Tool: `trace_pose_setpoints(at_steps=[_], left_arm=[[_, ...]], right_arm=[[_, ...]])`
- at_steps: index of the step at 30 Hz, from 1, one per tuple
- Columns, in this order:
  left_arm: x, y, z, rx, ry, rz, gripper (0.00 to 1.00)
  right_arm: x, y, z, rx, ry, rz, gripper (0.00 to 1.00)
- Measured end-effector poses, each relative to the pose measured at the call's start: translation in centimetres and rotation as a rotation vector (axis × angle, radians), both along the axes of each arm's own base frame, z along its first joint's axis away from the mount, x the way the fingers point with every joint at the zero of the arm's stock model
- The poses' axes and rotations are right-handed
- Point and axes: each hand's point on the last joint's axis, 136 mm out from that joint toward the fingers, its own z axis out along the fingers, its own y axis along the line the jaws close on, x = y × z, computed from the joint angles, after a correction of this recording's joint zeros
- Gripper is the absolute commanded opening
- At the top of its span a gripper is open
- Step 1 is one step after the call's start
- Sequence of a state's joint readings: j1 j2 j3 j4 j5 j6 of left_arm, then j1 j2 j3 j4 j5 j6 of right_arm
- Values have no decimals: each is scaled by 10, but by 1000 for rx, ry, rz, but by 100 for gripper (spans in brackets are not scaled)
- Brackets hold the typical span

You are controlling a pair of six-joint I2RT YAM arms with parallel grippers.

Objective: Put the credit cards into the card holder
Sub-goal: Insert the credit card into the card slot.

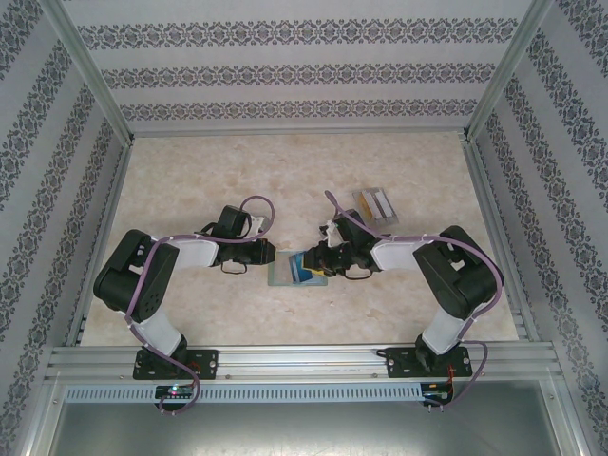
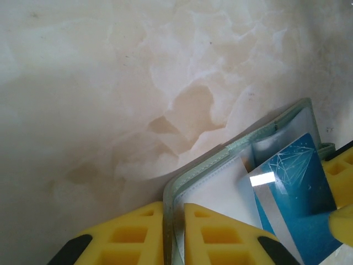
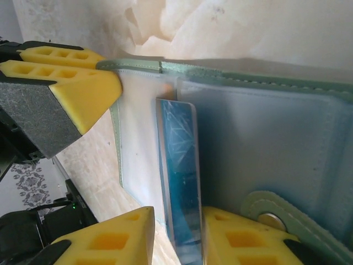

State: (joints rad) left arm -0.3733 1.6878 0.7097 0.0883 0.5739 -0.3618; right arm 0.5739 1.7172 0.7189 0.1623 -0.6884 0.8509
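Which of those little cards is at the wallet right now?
The blue card with white line patterns, between the fingers of the right hand, on the open wallet. The other cards lie apart, farther back on the table.

You see the card holder (image 3: 265, 127) in a soft, matt, leather-like pale green material with stitched edges, clear shiny plastic pockets and a metal snap button (image 3: 271, 220). The blue card (image 3: 179, 165) is glossy plastic and reflects the light. The yellow pads (image 3: 71, 77) on the jaws look like matt moulded plastic with open cells. The tabletop (image 2: 110, 83) looks like smooth pale marble.
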Motion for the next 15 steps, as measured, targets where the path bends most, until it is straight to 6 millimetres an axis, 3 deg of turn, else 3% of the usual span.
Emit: trace_pose_setpoints(at_steps=[3, 8, 11, 15], left_arm=[[0, 0, 0, 2, 2, 0, 15], [0, 0, 0, 5, 3, 1, 13], [0, 1, 0, 6, 2, 2, 13], [0, 1, 0, 6, 2, 2, 13]], right_arm=[[1, -2, 0, -13, -7, -6, 28], [0, -8, -7, -57, 1, -23, 5], [-1, -8, -8, -63, 1, -21, 0], [-4, -4, -8, -70, -5, -16, 0]])
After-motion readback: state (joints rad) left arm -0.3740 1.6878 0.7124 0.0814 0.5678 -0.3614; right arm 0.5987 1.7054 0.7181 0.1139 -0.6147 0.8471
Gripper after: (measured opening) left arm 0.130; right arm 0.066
